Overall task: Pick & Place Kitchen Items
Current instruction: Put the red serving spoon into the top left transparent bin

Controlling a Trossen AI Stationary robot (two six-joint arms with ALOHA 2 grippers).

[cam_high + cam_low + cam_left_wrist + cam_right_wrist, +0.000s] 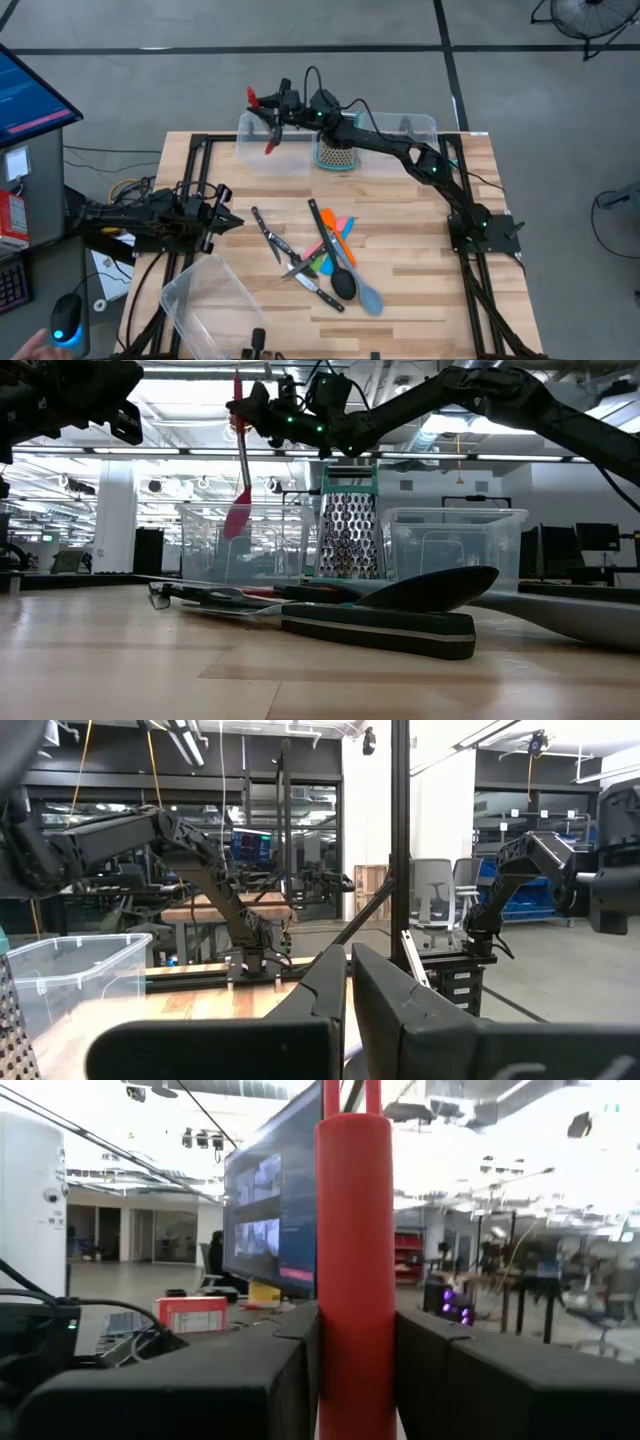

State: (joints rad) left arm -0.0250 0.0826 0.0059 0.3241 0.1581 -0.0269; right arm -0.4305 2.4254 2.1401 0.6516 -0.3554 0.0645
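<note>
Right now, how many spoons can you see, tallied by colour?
red spoon: 1
black spoon: 1
grey-blue spoon: 1
Total: 3 spoons

From above I see the right gripper (268,108) reached over the far-left clear tub (250,135), clamped on a red spoon (271,140) that hangs over it. The grater (336,155) stands just right of that tub. The left gripper (228,222) waits, closed, at the left edge. The remaining utensils (325,258) lie mid-table.
</note>
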